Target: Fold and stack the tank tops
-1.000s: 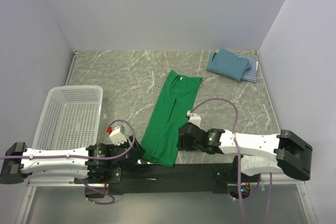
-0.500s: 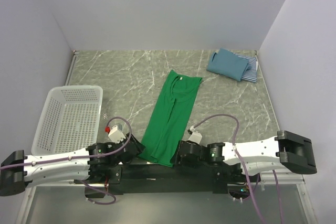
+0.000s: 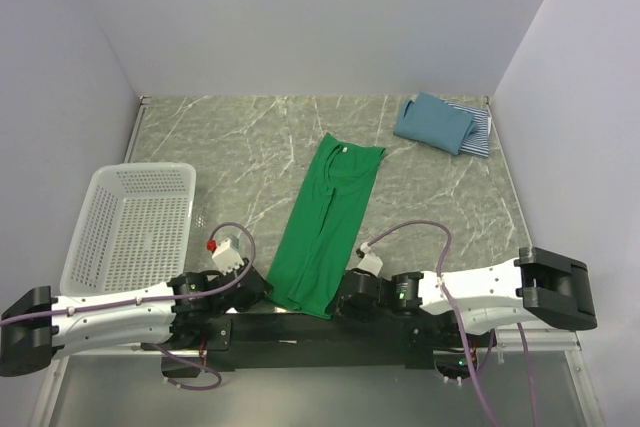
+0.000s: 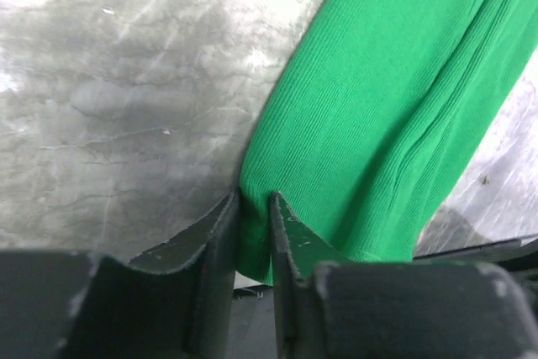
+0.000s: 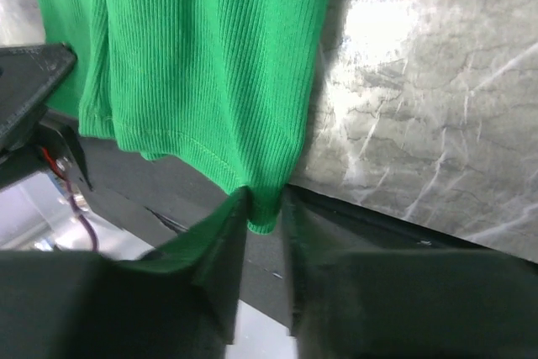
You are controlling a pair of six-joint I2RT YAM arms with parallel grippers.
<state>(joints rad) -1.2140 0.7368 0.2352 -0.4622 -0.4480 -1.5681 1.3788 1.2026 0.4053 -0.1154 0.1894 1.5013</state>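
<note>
The bright green tank top (image 3: 325,222), folded into a long strip, lies from mid-table down to the near edge. My left gripper (image 3: 268,292) sits at its near left corner; in the left wrist view the jaws (image 4: 254,208) are shut on the green fabric (image 4: 378,107). My right gripper (image 3: 335,305) is at the near right corner, and its jaws (image 5: 265,203) pinch the hem corner of the green top (image 5: 210,56). The folded teal-blue tank top (image 3: 432,122) rests on the striped tank top (image 3: 481,132) at the far right.
A white mesh basket (image 3: 130,227) stands at the left, just beyond my left arm. The black base rail (image 3: 300,332) runs along the near edge under the hem. Walls close the table on the left, back and right.
Both grippers have closed on the green top's near corners. The right gripper slid down and left to the hem; the left one edged in to its corner.
</note>
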